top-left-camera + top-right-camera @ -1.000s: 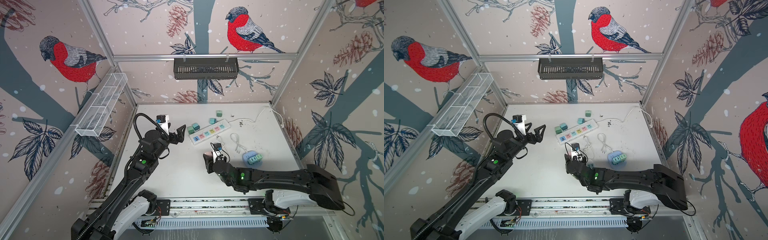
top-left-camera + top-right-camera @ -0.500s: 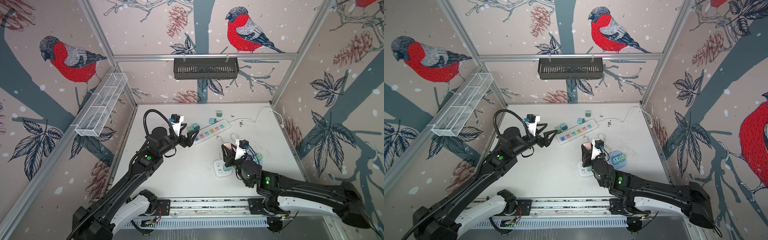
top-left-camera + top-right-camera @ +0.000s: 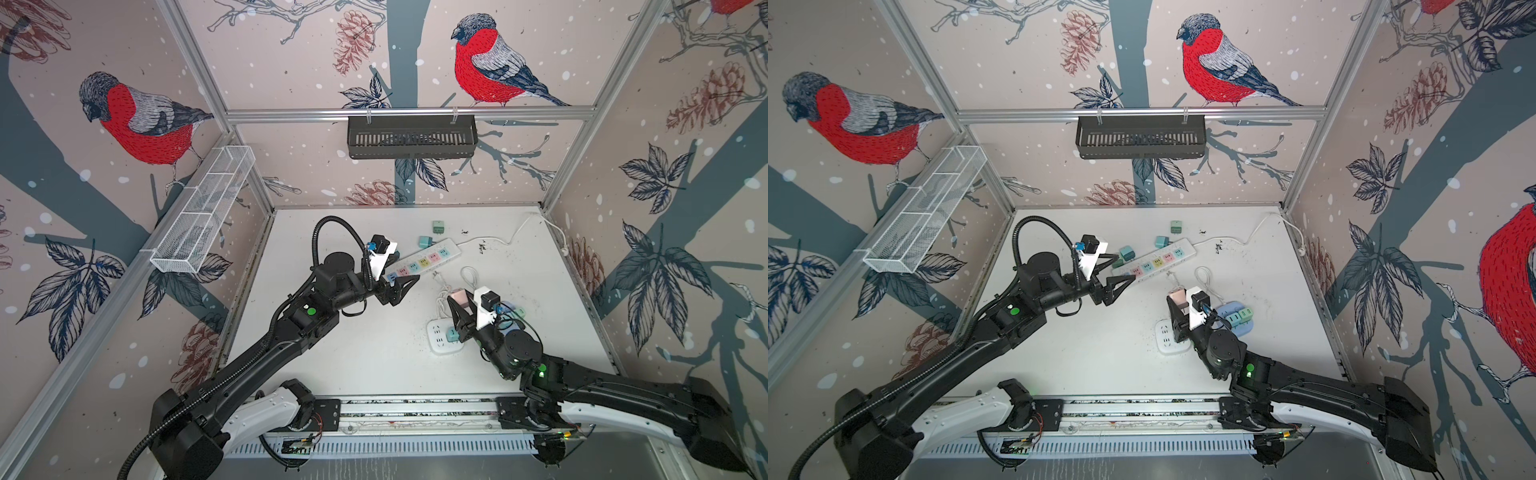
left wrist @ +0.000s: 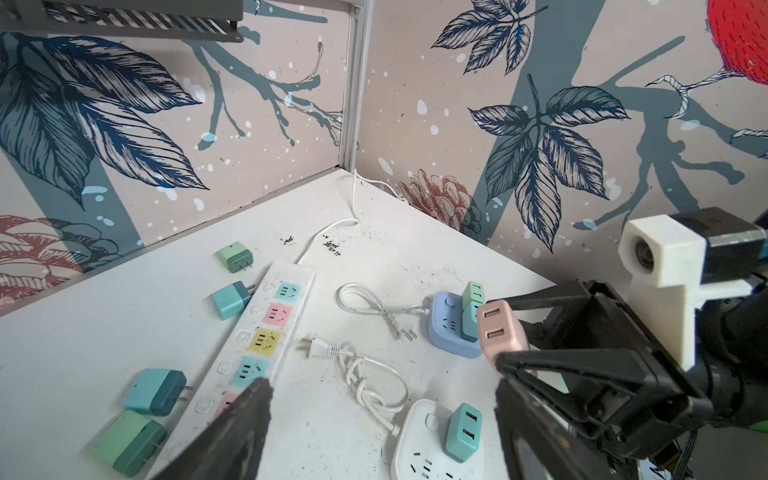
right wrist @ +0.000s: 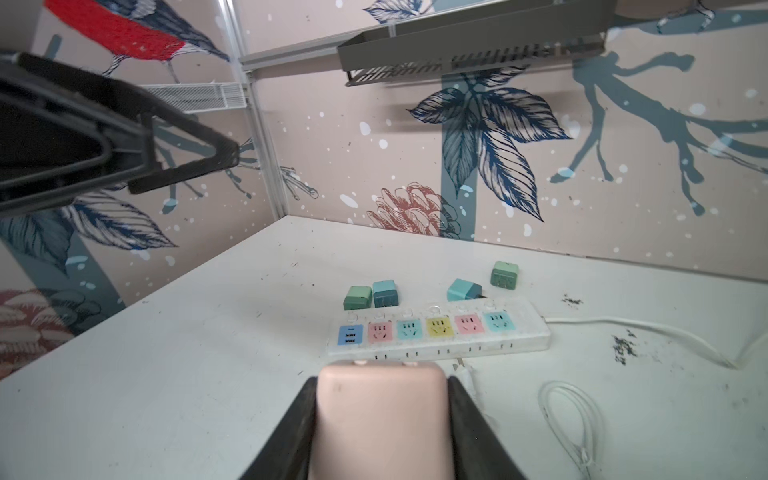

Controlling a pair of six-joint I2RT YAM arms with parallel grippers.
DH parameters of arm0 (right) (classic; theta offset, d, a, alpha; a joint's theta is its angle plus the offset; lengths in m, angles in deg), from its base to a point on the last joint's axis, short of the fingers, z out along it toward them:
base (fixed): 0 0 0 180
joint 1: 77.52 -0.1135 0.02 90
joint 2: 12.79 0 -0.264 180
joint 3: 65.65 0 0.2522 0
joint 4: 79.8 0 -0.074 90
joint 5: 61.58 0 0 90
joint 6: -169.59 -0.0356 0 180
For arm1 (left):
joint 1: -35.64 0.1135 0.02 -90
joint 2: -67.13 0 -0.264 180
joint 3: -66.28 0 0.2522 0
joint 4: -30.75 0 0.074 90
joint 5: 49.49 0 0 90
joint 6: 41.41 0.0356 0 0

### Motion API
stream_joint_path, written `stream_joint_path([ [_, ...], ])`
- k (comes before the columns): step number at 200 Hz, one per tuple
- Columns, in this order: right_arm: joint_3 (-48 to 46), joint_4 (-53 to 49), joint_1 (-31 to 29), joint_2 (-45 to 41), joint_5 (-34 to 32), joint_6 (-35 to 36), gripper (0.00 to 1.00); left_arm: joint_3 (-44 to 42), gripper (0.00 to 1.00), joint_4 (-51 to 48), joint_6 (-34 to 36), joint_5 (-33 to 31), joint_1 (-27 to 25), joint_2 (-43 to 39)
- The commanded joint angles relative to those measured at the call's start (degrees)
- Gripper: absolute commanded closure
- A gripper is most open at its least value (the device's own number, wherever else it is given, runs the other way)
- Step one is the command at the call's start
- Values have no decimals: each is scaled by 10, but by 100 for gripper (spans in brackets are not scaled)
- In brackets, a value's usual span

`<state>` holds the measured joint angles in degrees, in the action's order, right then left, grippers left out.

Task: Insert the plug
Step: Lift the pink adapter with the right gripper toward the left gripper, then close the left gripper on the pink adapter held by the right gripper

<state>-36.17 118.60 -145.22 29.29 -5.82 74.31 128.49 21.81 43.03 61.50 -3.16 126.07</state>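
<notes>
Right jaws clamp the pink plug (image 3: 458,297).
In both top views the power strip (image 3: 424,262) lies up-left of it, running diagonally; left jaws gape empty at its lower-left end.

No lettering, brand, number or sign is legible: the power strip (image 5: 436,332) and the pink plug (image 5: 382,415) show only plain coloured faces.

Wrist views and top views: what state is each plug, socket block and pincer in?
Right pincer: shut on pink plug, held aloft.
Left pincer: open, empty.
Long power strip: all coloured sockets empty.
White socket block: one teal plug inserted.
Blue socket block: two green plugs inserted.
Four loose plugs: lying beside the strip.
Two white cords: loose, unplugged.
</notes>
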Motion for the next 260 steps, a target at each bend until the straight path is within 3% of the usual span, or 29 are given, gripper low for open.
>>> stream_joint_path([
  [1,-3,68,0,7,64,103,85,7,16,0,23,8,-8,3],
  [25,-7,95,0,17,82,146,87,16,16,-13,35,9,-22,7],
  [57,-13,119,-10,29,159,219,87,22,18,-23,54,2,-40,20],
  [117,-68,253,-24,36,128,346,90,38,22,-34,65,43,-51,39],
  [197,-81,316,4,32,164,406,90,43,22,-51,105,69,-103,40],
  [260,-81,318,3,28,203,416,90,69,26,-75,135,-4,-171,70],
])
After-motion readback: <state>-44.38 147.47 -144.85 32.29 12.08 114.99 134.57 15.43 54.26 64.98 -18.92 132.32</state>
